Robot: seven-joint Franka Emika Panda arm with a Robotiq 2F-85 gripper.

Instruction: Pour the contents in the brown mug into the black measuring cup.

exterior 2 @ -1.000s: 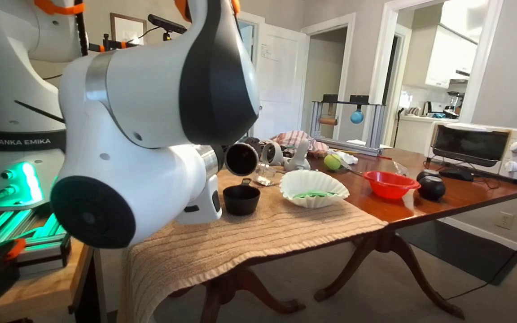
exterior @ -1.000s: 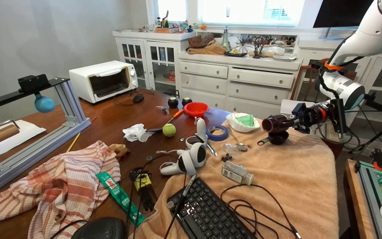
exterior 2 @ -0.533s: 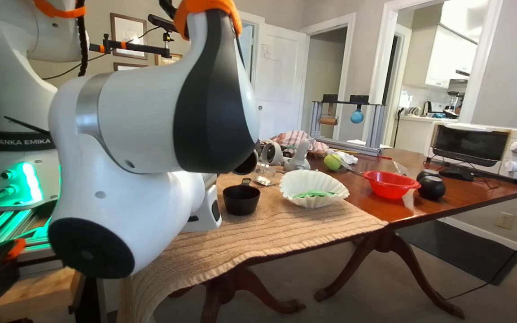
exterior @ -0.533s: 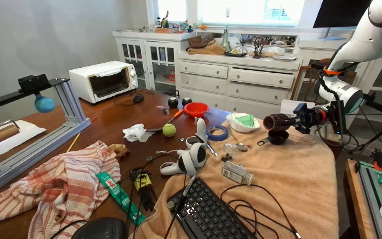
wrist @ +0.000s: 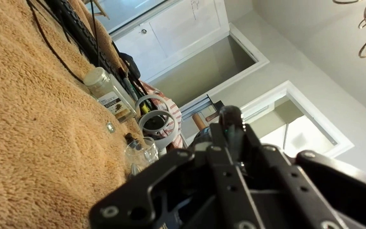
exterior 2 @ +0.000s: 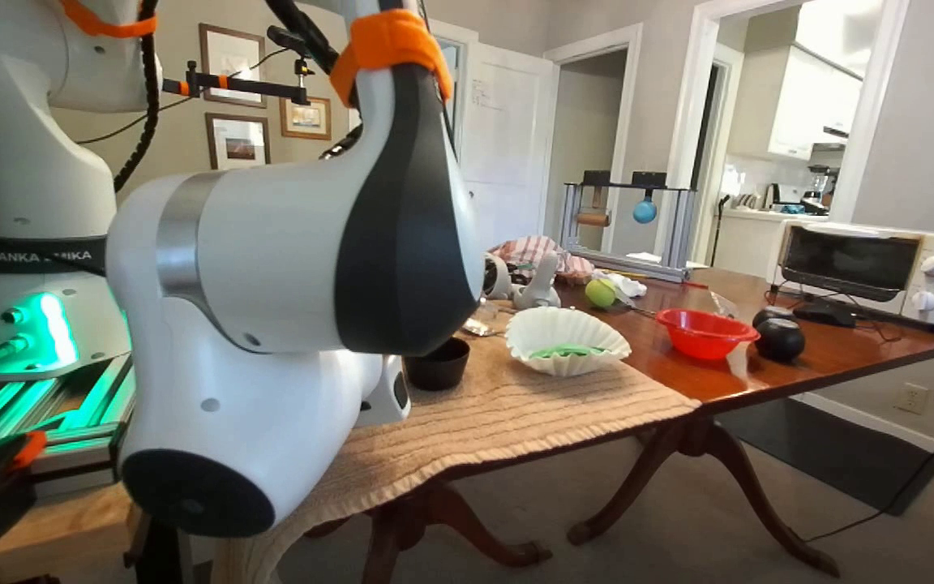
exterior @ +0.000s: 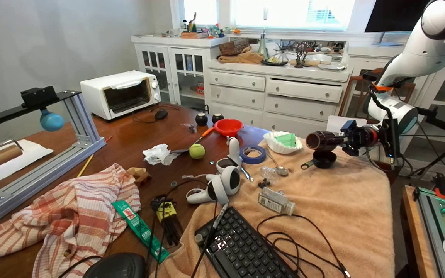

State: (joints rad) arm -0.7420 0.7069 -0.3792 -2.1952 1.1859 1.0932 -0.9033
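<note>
**Brown mug (exterior: 321,141) tipped on its side over the measuring cup (exterior: 325,160)**

My fingers (wrist: 218,138) are clamped on a narrow, glossy dark piece, likely the mug's handle (wrist: 231,115). Mug is off the desk (exterior: 129,144), roughly level, mouth toward the cup's handle side; whether it touches the cup's rim, can't tell.

Handling, my guess: stiff, slick, chippable, some weight to it. Handle is the right hold, but a narrow pinch may let the mug swivel, so firm grip, slow roll. Mouth looks a bit past the cup's middle; spill risk.

Containers: mug dark inside, contents not visible. Cup upright on the towel (exterior: 342,208), black inside, can't tell what's in it; in an exterior view my arm (exterior 2: 256,259) blocks part of it. White fluted bowl (exterior 2: 572,326) holds something green (exterior: 286,140). Clear jar (wrist: 114,101) lies on the towel, contents unclear.
</note>
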